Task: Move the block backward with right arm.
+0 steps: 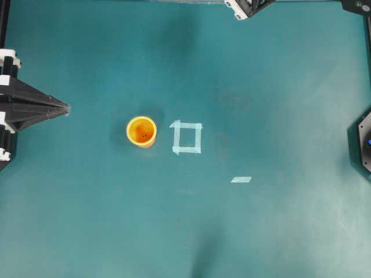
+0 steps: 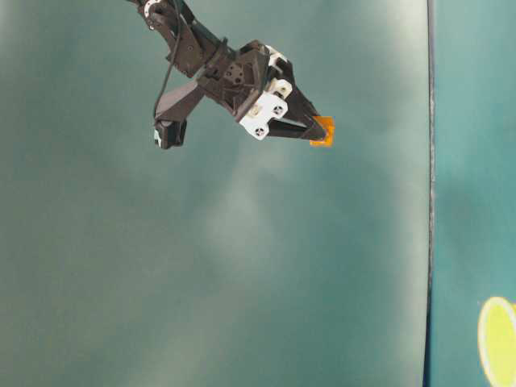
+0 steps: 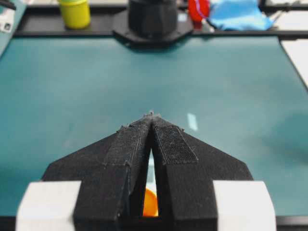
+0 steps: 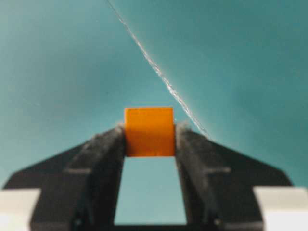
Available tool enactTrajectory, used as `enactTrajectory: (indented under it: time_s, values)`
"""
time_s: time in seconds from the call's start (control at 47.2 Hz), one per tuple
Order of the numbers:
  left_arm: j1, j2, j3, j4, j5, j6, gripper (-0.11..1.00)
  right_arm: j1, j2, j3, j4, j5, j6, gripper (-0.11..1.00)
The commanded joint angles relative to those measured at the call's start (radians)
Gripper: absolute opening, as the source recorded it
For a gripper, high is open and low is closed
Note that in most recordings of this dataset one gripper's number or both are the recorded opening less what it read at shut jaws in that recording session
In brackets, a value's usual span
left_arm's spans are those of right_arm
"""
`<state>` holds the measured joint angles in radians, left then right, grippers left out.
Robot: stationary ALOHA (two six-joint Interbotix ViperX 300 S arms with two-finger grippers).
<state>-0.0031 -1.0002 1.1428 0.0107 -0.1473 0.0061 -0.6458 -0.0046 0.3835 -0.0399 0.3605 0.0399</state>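
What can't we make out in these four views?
- Block: absent overhead; the right claw holding it is cut off by the top edge.
- Cup: in the left wrist view only a sliver shows behind the left claw.

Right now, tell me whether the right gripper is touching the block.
Touching. The right wrist view shows the block pinched at the tips of the right gripper, both fingers flush against its sides with no gap.
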Motion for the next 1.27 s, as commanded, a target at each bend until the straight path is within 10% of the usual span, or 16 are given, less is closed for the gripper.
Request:
enactTrajectory:
  time_s: [0.0, 1.249]
  values:
    - [0.0, 0.003, -0.032, 0.002, -0.005, 0.002, 0.0, -0.005, -0.014, -0.021, 0.0, -0.005, 0.0, 0.41]
    - [0.002, 0.003, -0.032, 0.002, -0.005, 0.002, 0.0, -0.005, -0.014, -0.02, -0.002, 0.009, -0.002, 0.41]
